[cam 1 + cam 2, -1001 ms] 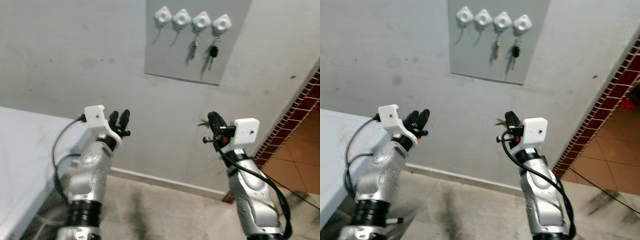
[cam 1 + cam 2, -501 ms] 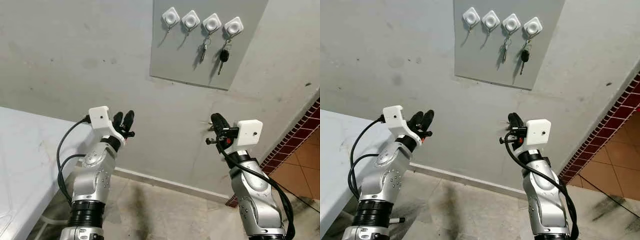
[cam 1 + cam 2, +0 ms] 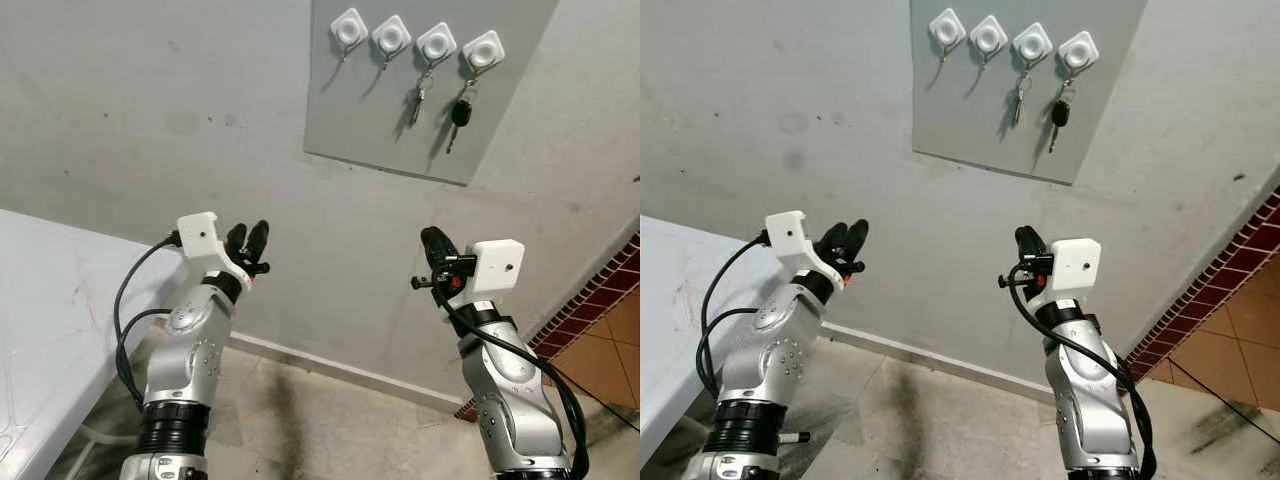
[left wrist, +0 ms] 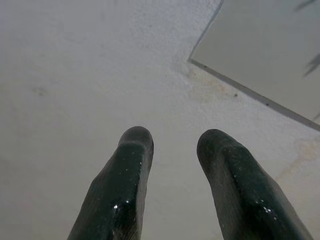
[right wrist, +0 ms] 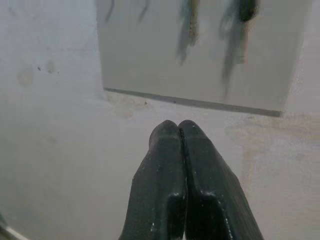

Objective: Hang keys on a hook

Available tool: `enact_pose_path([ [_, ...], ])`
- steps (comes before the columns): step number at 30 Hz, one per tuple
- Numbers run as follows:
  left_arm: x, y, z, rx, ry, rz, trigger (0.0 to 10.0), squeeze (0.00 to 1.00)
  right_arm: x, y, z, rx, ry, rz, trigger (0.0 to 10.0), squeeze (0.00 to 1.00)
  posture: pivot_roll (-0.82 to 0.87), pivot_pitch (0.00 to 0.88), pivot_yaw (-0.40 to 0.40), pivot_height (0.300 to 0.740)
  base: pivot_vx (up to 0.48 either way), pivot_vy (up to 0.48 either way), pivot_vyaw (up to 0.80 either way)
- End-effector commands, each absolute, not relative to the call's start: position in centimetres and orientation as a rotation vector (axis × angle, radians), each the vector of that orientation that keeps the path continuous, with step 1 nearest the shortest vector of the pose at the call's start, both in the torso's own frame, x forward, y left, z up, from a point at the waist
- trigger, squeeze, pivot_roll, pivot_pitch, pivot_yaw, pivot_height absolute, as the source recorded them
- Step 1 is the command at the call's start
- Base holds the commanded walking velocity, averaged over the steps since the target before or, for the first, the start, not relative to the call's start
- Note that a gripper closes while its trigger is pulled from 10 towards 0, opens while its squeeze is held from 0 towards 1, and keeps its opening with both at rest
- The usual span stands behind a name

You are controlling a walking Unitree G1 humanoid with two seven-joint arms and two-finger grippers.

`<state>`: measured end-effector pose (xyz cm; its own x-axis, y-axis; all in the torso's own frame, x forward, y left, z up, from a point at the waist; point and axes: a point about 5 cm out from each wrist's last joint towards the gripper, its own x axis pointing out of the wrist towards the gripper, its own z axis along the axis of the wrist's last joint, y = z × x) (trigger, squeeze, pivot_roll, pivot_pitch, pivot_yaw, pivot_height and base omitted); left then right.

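A white table (image 3: 40, 300) with a smooth, faintly stained top fills the lower left corner, its edge running beside the left arm. The left gripper (image 3: 248, 243) is raised in front of the rough, blotchy grey plaster wall (image 3: 150, 100), its two glossy, rounded black fingers (image 4: 125, 185) held a narrow gap apart with nothing between them. Higher up, a flat grey board (image 3: 400, 140) is fixed to the wall, and along its top edge sit four white, rounded-square hooks (image 3: 349, 26) in a row. The two left hooks carry no keys; from the third hangs a slim silver key (image 3: 419, 99), and from the hook at the board's right end hangs a key with a black head (image 3: 458, 113) and a thin metal blade. Below the board's lower right corner, the right gripper (image 3: 432, 243) points up at the wall, its fingers (image 5: 165, 190) pressed together and holding nothing. At the far right, dark red brick tiles (image 3: 600, 300) edge the wall.
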<state>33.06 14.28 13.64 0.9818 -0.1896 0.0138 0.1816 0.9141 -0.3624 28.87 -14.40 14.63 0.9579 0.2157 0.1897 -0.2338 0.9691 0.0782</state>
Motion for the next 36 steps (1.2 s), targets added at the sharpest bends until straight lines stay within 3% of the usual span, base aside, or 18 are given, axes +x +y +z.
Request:
enact_pose_path([
  [1,33.1,13.3,14.1,-0.379,0.013,-0.216,10.0,0.0,28.9,-15.1,14.9,0.09,-0.192,0.209,10.0,0.0,0.13,0.0,-0.049,0.736,0.3,0.247,0.0],
  [15,33.0,13.2,14.0,-0.39,0.014,-0.203,10.0,0.0,28.8,-15.1,14.9,0.088,-0.186,0.212,10.0,0.0,0.13,0.0,-0.052,0.736,0.318,0.261,0.0],
  [30,33.8,13.0,15.0,-0.323,0.006,-0.138,10.0,0.0,29.2,-14.8,15.1,0.067,-0.188,0.277,10.0,0.0,0.13,0.0,-0.052,0.736,0.0,0.0,0.0],
  [36,34.2,11.1,16.7,-0.214,-0.036,-0.259,10.0,0.0,31.0,-14.2,17.0,0.031,-0.24,0.358,10.0,0.0,0.14,0.0,-0.053,0.736,0.0,0.0,0.0],
])
